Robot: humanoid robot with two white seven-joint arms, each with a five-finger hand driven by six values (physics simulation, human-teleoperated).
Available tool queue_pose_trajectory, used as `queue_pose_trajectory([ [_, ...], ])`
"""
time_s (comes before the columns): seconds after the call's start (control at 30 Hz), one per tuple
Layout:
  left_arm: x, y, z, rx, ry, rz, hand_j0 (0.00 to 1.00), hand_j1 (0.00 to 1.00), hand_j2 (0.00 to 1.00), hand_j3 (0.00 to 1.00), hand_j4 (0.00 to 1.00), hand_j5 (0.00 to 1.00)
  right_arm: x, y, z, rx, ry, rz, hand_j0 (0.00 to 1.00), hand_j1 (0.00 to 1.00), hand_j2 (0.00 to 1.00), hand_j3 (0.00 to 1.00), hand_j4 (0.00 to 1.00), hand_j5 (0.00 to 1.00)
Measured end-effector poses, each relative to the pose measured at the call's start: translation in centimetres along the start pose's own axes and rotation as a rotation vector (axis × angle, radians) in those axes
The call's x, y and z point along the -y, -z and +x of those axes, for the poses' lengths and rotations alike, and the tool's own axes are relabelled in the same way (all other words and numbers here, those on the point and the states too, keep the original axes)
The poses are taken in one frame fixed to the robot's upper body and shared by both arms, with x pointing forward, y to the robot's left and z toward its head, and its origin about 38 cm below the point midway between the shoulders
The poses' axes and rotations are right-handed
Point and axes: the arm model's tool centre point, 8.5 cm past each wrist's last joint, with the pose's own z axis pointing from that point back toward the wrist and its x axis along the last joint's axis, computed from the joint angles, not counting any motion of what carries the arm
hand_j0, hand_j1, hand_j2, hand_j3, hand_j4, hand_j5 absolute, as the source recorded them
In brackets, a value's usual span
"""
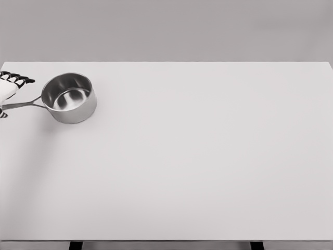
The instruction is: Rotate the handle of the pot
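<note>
A shiny steel pot (pixel 69 97) sits upright on the white table (pixel 197 156), round and open-topped, its polished inside catching pale reflections. 1 long thin handle (pixel 23 104) runs from its wall toward the left hand (pixel 8 94), which shows only partly at the picture's edge. The pot body lies just beyond that hand, on its inner side. The dark-jointed fingers (pixel 15 78) reach out above the handle's end; whether they clamp it I cannot tell
</note>
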Motion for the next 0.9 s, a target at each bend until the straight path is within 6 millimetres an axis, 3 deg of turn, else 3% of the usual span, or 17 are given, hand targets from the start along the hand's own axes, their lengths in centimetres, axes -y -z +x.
queue_pose_trajectory([
  [0.9,-0.9,1.4,0.8,-0.013,0.039,0.041,1.00,1.00,1.00,1.00,1.00,1.00,0.0,0.0,0.0,0.000,0.000,0.000,1.00,1.00,1.00,1.00,1.00,1.00],
])
